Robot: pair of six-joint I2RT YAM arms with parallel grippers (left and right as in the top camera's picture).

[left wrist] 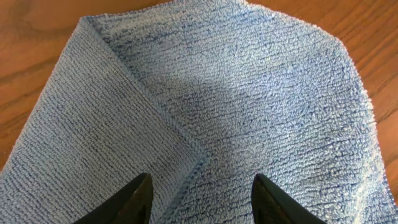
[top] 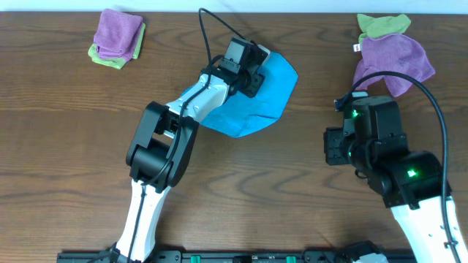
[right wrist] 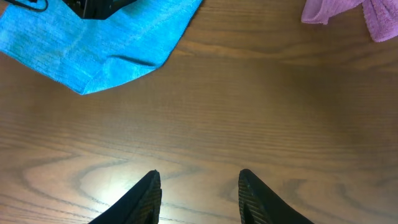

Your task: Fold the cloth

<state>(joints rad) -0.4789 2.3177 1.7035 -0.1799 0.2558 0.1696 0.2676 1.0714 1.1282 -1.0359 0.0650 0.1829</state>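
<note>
The blue cloth (top: 256, 98) lies folded on the wooden table, near the middle back. My left gripper (top: 252, 69) hovers over its upper left part. In the left wrist view the cloth (left wrist: 249, 93) fills the frame, with a folded flap's hemmed edge (left wrist: 155, 106) running diagonally, and my left gripper (left wrist: 200, 190) is open and empty just above it. My right gripper (top: 333, 146) is to the right of the cloth, apart from it. In the right wrist view it (right wrist: 198, 186) is open and empty over bare wood, with the cloth (right wrist: 93, 43) at the top left.
A folded purple cloth on a green one (top: 117, 36) sits at the back left. A loose purple cloth (top: 391, 62) with a green one (top: 384, 25) lies at the back right, and the purple one also shows in the right wrist view (right wrist: 348, 12).
</note>
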